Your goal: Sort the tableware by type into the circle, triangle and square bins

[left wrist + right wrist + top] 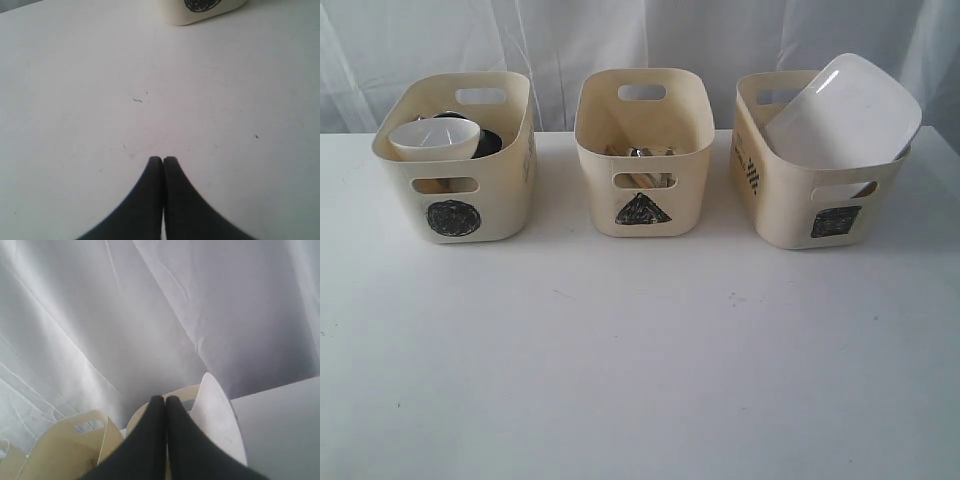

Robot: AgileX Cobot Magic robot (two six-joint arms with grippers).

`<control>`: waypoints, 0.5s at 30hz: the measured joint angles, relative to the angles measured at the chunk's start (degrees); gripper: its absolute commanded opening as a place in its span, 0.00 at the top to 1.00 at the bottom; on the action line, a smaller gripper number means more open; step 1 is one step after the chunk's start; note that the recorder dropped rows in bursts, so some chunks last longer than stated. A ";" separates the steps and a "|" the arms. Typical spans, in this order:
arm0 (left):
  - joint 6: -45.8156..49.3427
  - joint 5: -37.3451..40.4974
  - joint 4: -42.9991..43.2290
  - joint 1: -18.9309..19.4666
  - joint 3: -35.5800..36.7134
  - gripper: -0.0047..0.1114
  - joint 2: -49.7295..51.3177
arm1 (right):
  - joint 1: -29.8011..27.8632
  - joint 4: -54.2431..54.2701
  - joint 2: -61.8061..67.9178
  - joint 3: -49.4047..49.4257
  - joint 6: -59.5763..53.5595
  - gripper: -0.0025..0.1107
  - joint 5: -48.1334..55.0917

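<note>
Large white plate [845,110] leaned tilted in the square bin [820,190], its upper edge well above the rim. Small white bowl [435,138] sat in the circle bin [460,200] with a dark rounded item [488,142] behind it, unclear what. Steel and wooden cutlery [645,152] lay in the triangle bin [642,215], pieces too small to tell apart. Only the exterior view showed all three bins in a row near the back edge of the worktop [640,370], with gaps between them. It showed neither arm. Left wrist view showed the left gripper [163,159] closed, holding nothing, over bare worktop, with the circle bin's lower corner ahead of it. Right wrist view showed the right gripper [165,399] closed and empty, well in front of the square bin, pointing towards it and the plate's raised edge, facing the white curtain [150,315]. The whole front of the worktop was open. The curtain hung close behind the bins.
</note>
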 measured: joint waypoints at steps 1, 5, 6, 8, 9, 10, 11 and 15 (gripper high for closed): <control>0.00 0.00 0.00 0.00 0.00 0.96 0.00 | 0.16 -2.41 -1.55 0.00 2.01 0.98 -0.16; 0.00 0.00 0.00 0.00 0.00 0.96 0.00 | 4.29 -17.55 -12.12 3.97 9.84 0.98 -7.35; 0.00 0.00 0.00 0.00 0.00 0.96 0.00 | 6.14 -21.08 -15.33 5.85 11.39 0.98 -10.25; 0.00 0.00 0.00 0.00 0.00 0.96 0.00 | 9.60 -25.42 -21.21 9.59 13.19 0.98 -16.36; 0.00 0.00 0.00 0.00 0.00 0.96 0.00 | 11.39 -26.49 -24.40 11.69 13.64 0.98 -19.27; 0.00 0.00 0.00 0.00 0.00 0.96 0.00 | 12.96 -27.25 -27.51 13.74 14.02 0.98 -21.94; 0.00 0.00 0.00 0.00 0.00 0.96 0.00 | 14.01 -27.56 -29.95 15.29 14.13 0.98 -23.79; 0.00 0.00 0.00 0.00 0.00 0.96 0.00 | 16.77 -28.48 -41.21 22.34 10.92 0.98 -27.63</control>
